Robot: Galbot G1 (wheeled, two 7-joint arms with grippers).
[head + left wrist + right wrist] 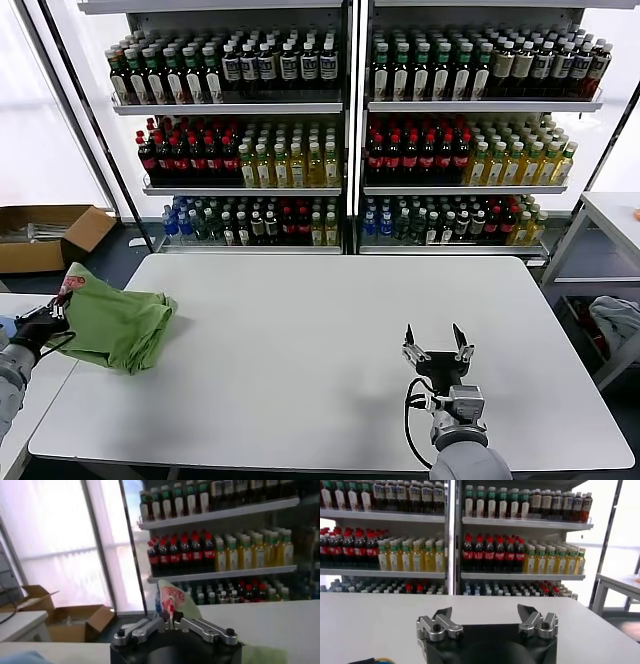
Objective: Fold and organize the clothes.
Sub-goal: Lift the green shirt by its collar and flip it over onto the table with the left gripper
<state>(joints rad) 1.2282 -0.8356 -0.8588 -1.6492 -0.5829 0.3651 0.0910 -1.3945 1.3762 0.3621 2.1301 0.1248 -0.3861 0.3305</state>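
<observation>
The white table [330, 340] before me is bare across its middle and far side, leaving wide room to pass. A bunched green shirt [118, 325] takes up its left edge, pinched in my left gripper [45, 322]. My right gripper [437, 348], jaws wide apart, hangs over the near right part. Bottle shelves [345, 130] wall off the space beyond the far edge.
</observation>
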